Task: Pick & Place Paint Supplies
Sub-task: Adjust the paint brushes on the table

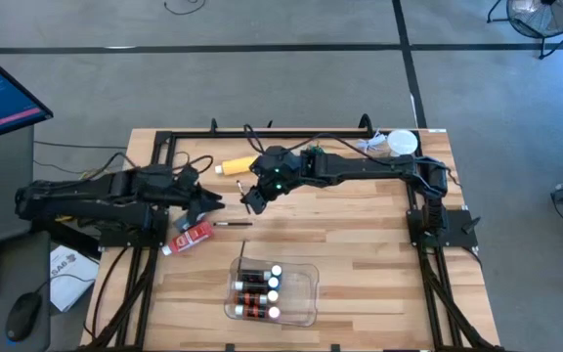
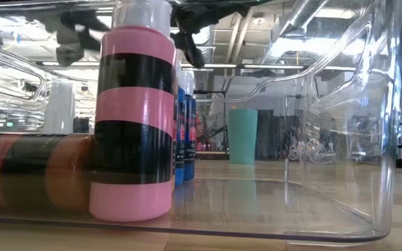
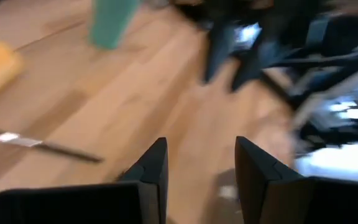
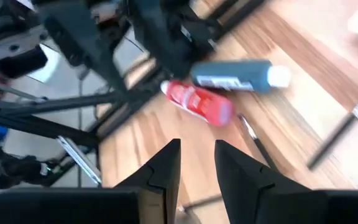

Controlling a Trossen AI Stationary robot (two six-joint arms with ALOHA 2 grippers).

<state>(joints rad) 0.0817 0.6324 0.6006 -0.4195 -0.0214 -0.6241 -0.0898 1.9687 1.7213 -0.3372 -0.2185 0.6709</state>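
Note:
A red paint tube (image 1: 192, 237) lies flat on the wood table near its left edge, and the right wrist view shows it (image 4: 197, 102) beside a dark blue tube with a white cap (image 4: 238, 74). A thin brush (image 1: 231, 224) lies just right of them. The yellow bottle (image 1: 235, 166) lies farther back. My left gripper (image 1: 213, 202) hovers open above the tubes, its fingers (image 3: 197, 180) empty. My right gripper (image 1: 252, 200) hangs open over the table's middle, right of the brush, with nothing between its fingers (image 4: 197, 168).
A clear plastic tray (image 1: 306, 293) at the near middle holds several banded bottles with white caps (image 1: 257, 290), some lying on their sides, others upright. A teal cup (image 2: 243, 136) stands behind it. A white round thing (image 1: 401, 144) sits at the far right corner. A second brush (image 4: 344, 127) lies nearby.

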